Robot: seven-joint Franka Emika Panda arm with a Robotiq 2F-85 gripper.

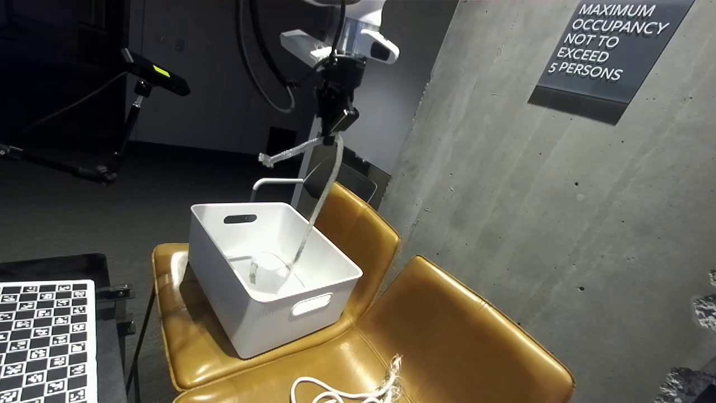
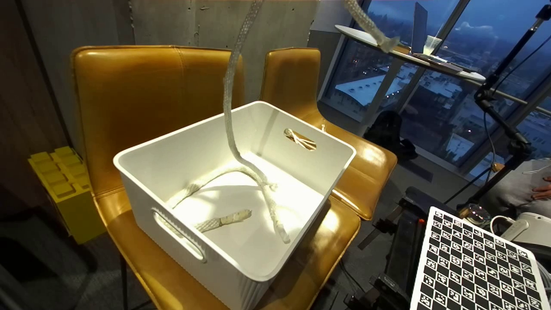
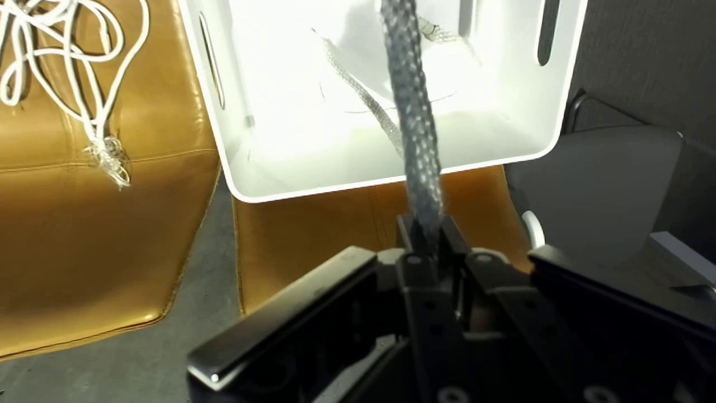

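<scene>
The pincer (image 3: 429,229) is pinched narrow on the grey rope (image 3: 411,84); a short tail with a flared end juts out beside the pincer, and the long part hangs below it into the white bin (image 1: 268,330). Doing this well probably calls for a firm, even pinch, since soft braid could slip, and for slow travel, so that the hanging length does not swing against the rim. On the bin's bottom, beneath the pincer, lie rope lengths (image 2: 193,186), one with a taped end (image 2: 234,217); I cannot tell whether all are one piece, so any pull is best made gently. Under the bin, lower again, is a tan chair (image 2: 137,94); off to one side of the pincer, a neighbouring chair (image 3: 84,240) bears a white cord (image 3: 98,127). Farther from the pincer are a checkered board (image 1: 45,341) and a concrete wall (image 1: 503,196)
</scene>
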